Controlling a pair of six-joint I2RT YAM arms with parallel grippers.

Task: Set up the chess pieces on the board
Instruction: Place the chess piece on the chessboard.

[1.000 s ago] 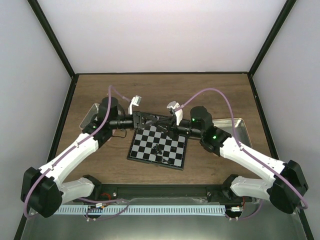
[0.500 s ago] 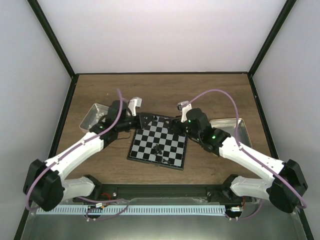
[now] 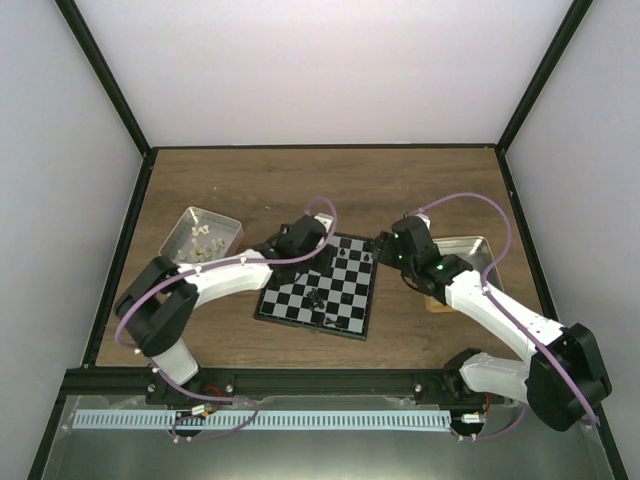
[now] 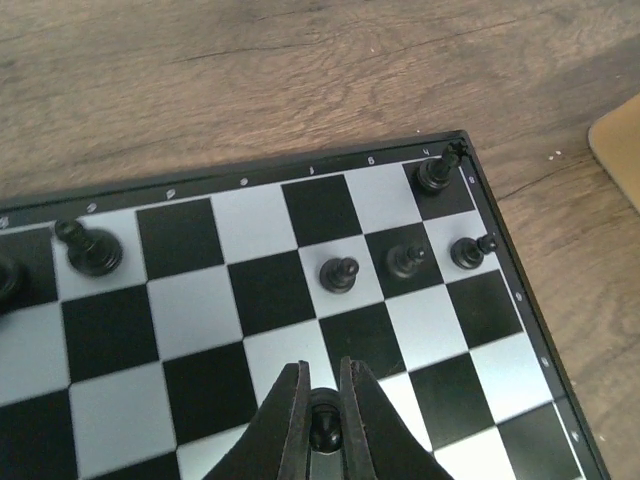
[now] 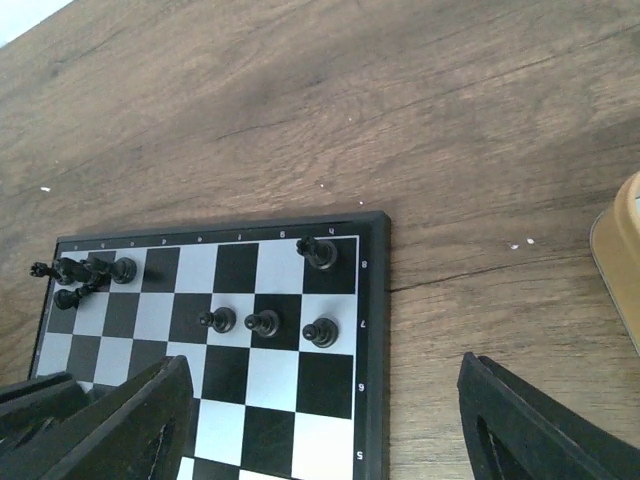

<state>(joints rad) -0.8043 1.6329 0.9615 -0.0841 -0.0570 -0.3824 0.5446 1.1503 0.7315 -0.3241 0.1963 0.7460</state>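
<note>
The board [image 3: 300,305] lies in the middle of the table. My left gripper [image 4: 326,400] is shut on a small black piece [image 4: 327,422] just above a silver square, near the board's far rows; from above it [image 3: 322,252] hangs over the far side. Black chess pieces stand along the far rows: one in the corner [image 4: 435,175], three pawns [image 4: 340,272] in a row, and others at the left [image 4: 90,250]. My right gripper [image 5: 320,430] is open and empty over the board's right edge [image 5: 372,330], with its fingers [image 5: 130,425] wide apart.
A tin [image 3: 222,222] holding cream-white pieces sits at the back left. A tan-rimmed metal tin [image 3: 485,262] lies right of the board, its rim [image 5: 615,250] close to my right gripper. Two black pieces [image 3: 315,297] sit mid-board and near the front edge.
The right gripper opened and drew back to the board's right edge. The left arm swung right, out over the board, still shut on a black piece.
</note>
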